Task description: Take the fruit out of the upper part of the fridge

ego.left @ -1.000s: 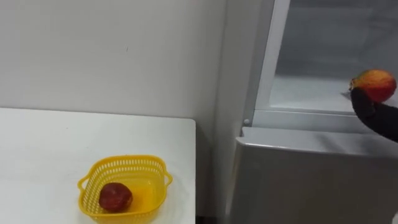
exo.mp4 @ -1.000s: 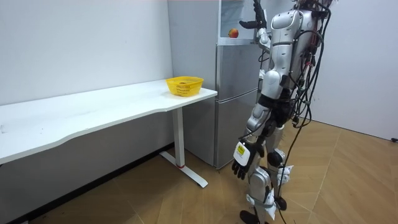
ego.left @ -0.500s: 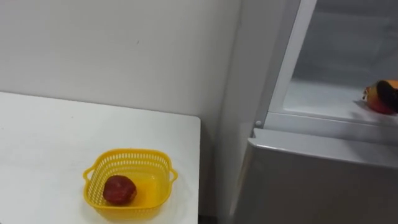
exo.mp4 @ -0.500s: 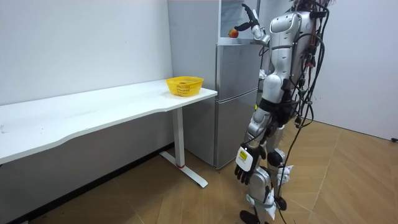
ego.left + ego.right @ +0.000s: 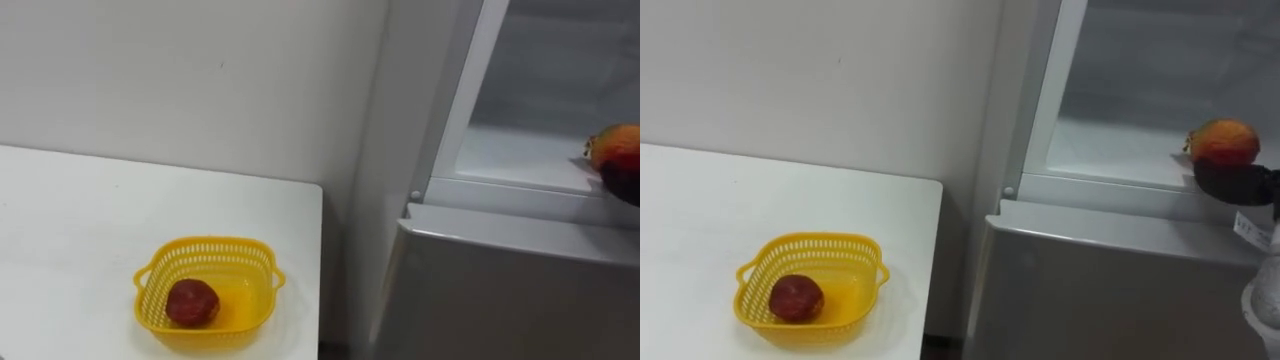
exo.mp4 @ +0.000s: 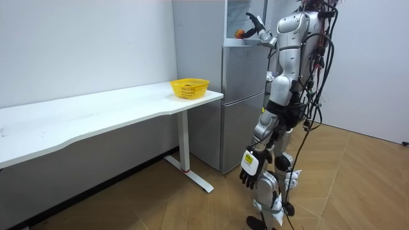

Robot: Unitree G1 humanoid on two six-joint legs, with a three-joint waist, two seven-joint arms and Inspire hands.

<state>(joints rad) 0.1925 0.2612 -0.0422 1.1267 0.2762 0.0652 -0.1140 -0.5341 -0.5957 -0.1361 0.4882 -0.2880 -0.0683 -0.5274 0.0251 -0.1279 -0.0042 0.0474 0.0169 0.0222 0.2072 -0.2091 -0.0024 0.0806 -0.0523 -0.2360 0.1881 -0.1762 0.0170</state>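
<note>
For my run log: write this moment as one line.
right hand at red-orange round fruit in upper fridge | left hand hangs low | yellow plastic basket holds dark-red round fruit

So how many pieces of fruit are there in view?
2: a dark red fruit in the yellow basket on the table; an orange-red fruit at the opening of the upper fridge, against the right hand. Others may be hidden inside.

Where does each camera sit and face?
Left eye view: on the head, looking down at the basket, table and open fridge; right hand at the edge.
Right eye view: beside it, same scene, hand by the fridge's fruit.
Room view: across the room, whole robot at the fridge, left hand hanging.
All share basket and fridge.
</note>
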